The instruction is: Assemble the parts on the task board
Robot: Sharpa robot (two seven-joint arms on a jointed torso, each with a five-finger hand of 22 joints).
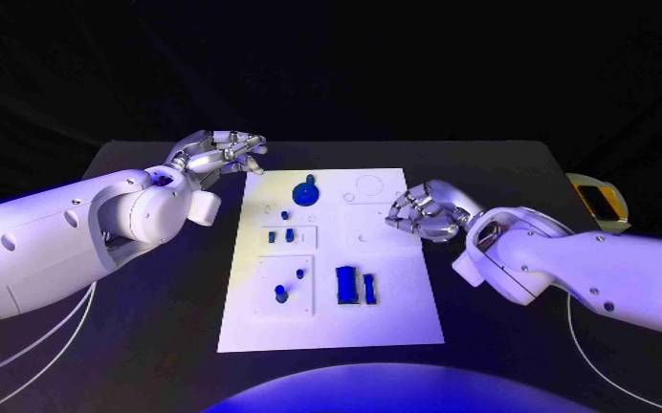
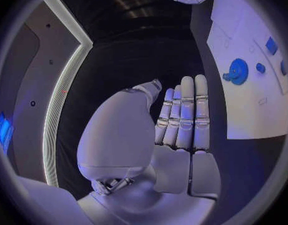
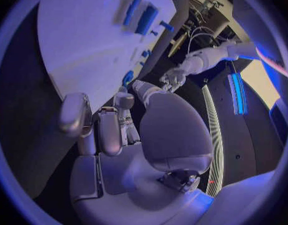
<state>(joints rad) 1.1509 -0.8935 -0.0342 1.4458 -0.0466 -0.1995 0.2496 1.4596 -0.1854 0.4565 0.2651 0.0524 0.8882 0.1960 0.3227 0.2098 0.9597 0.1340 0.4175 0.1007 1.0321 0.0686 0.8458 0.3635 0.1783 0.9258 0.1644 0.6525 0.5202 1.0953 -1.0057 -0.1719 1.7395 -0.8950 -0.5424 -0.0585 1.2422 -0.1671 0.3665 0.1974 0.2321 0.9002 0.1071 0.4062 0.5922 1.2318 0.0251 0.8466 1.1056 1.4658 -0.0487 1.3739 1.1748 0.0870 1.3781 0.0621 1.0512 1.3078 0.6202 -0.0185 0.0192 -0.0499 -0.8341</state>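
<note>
The white task board (image 1: pixel 393 322) lies in the middle of the black table. A blue gear (image 1: pixel 305 189) sits near its far end, with small blue pieces (image 1: pixel 286 214) just in front of it. Two upright blue blocks (image 1: pixel 346 285) stand nearer me, beside small pegs (image 1: pixel 281 291). My left hand (image 1: pixel 221 155) hovers off the board's far left corner, its fingers (image 2: pixel 184 115) stretched out straight and holding nothing. My right hand (image 1: pixel 425 210) sits over the board's right edge with its fingers (image 3: pixel 109 130) curled in around nothing. The gear (image 2: pixel 236 71) lies to the right of the left fingertips.
A yellow-rimmed tray (image 1: pixel 597 201) sits at the table's far right edge. White cables (image 1: pixel 55 332) trail down on both sides near me. The table's dark surface (image 1: pixel 165 336) is bare to the left and right of the board.
</note>
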